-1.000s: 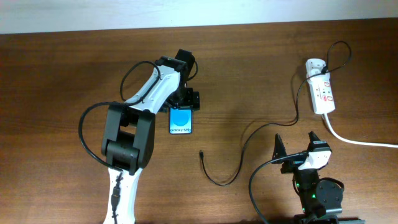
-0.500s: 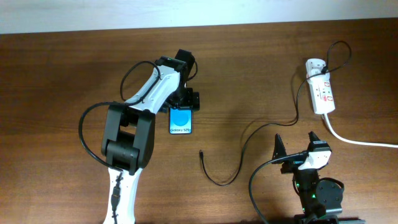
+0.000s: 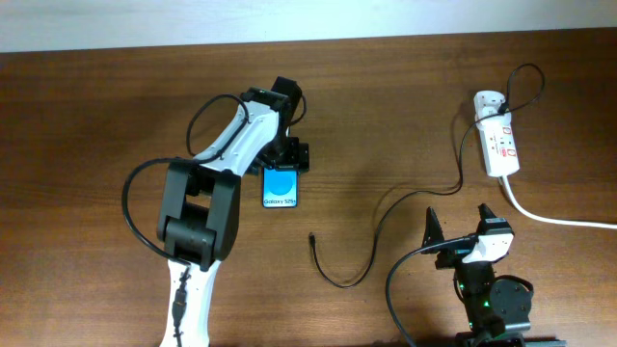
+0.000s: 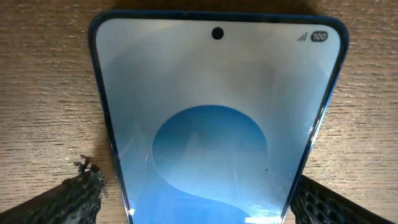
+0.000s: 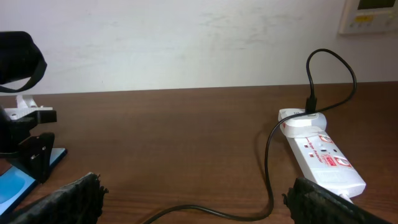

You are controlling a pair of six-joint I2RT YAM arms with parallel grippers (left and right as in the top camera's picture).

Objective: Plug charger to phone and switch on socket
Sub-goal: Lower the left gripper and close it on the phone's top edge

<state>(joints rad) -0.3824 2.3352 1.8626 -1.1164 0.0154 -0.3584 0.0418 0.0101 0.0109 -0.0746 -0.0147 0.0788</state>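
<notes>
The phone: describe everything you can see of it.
The phone lies flat, screen up, on the wooden table, left of centre. It has a slim dark-blue frame, glossy glass and a lit pale screen with a deeper blue oval, punch-hole camera, "100" mark and "Galaxy" text. The left gripper straddles its far end, fingers beside both long edges. The charger tip lies apart, unplugged.

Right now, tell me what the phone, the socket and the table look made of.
As they look: the phone, glossy glass front showing reflections, blue frame of unclear material; the socket, smooth white plastic, probably; the table, dark wood or wood-look laminate, grain visible.
</notes>
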